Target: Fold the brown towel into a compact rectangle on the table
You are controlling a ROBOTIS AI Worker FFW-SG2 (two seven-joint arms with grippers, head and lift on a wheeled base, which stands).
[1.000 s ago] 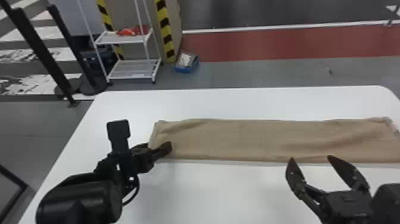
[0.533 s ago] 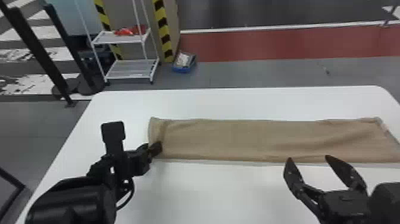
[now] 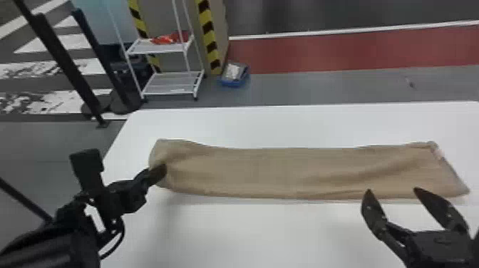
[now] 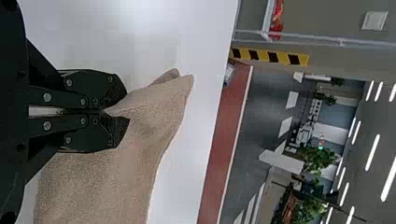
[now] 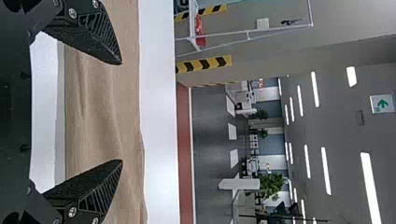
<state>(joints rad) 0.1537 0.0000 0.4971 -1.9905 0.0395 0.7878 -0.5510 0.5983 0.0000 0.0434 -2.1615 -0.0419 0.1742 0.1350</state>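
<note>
1. Towel (image 3: 285,171), brown, one. Laid on the bench (image 3: 249,231) as a long, low strip running left to right. Left end creased and pinched; faint ripples along the near side toward the right. Right end slants, its near corner reaching farther right than its far corner. A small pale patch shows by the far right corner.

2. Left claw (image 3: 161,171), black. At the left end of the towel, coming in from the near left. Fingers (image 4: 91,88) together, clamped on a fold of the towel; a loose corner of cloth juts out past the tips.

3. Right claw (image 3: 392,192), black. At the near side of the towel, toward its right end. Fingers (image 5: 88,37) wide apart, with no cloth gripped between them. Whether the tips touch the towel, cannot tell.

4. Bench, white, flat-topped. Bare surface shows both near and far of the towel.

5. Rack (image 3: 169,87), white, open-shelved. On the floor beyond the bench, far left; a red item (image 3: 167,39) on its upper shelf.

6. Box (image 3: 233,81), blue, with pale contents. On the floor, just right of the rack.

7. Column (image 3: 210,39), edged in yellow and black stripes. Behind the rack.
</note>
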